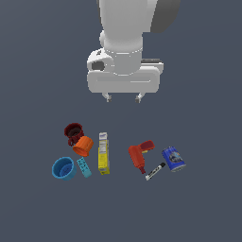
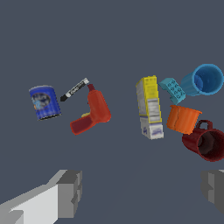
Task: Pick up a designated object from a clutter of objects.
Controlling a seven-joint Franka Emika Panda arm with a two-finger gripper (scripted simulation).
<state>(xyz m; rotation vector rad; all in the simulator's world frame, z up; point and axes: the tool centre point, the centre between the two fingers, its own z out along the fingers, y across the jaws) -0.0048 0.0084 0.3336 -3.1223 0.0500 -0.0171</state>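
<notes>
The long yellow carton [image 1: 103, 153] [image 2: 149, 106] with a white end lies flat on the grey floor among the clutter. The orange cup [image 1: 83, 146] [image 2: 183, 119] and the cyan studded block [image 1: 84, 167] [image 2: 172, 90] lie close beside it. My gripper [image 1: 123, 98] [image 2: 142, 190] hangs well above the objects, open, with nothing between its fingers. It sits over the gap between the carton and the red drill [image 1: 140, 155] [image 2: 93, 112].
A dark red cup [image 1: 73, 133] [image 2: 204, 141] and a blue cup [image 1: 64, 168] [image 2: 203, 80] lie on the exterior view's left. A black-white marker [image 1: 155, 171] [image 2: 75, 89] and a blue can [image 1: 173, 158] [image 2: 44, 102] lie on its right.
</notes>
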